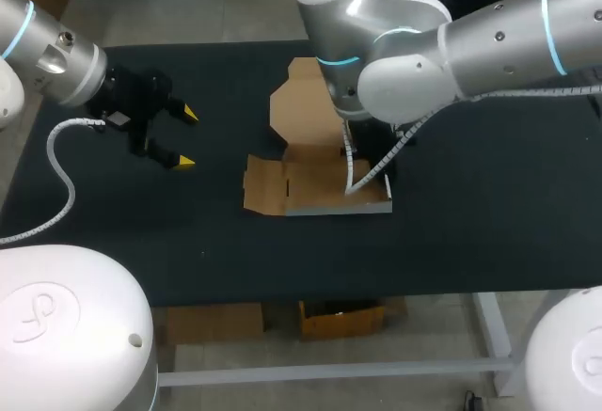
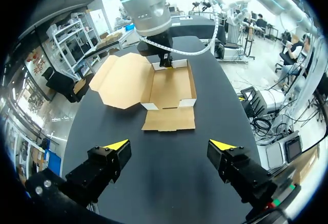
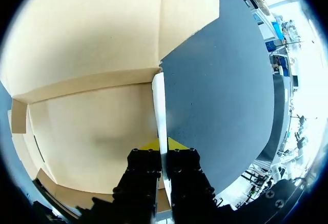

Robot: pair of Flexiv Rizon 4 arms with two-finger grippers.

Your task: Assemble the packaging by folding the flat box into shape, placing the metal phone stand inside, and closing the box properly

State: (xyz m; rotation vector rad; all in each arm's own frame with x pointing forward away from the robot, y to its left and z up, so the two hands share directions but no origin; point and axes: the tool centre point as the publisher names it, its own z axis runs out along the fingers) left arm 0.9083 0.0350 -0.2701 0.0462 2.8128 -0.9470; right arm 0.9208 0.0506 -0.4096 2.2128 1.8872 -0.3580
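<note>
Black table (image 1: 489, 195) holds your half-folded box (image 1: 315, 185) at its middle, lid flap open on the far side. Your right gripper (image 3: 163, 144) pinches the box's right wall, fingers narrow, one inside and one outside. Your left gripper (image 1: 188, 136) hangs wide, well apart, with the box straight ahead.

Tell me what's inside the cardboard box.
Only bare cardboard floor shows inside the box; nothing lies on it. The right gripper pinches one wall, one finger inside. The corner right by that gripper is hidden by the arm.
</note>
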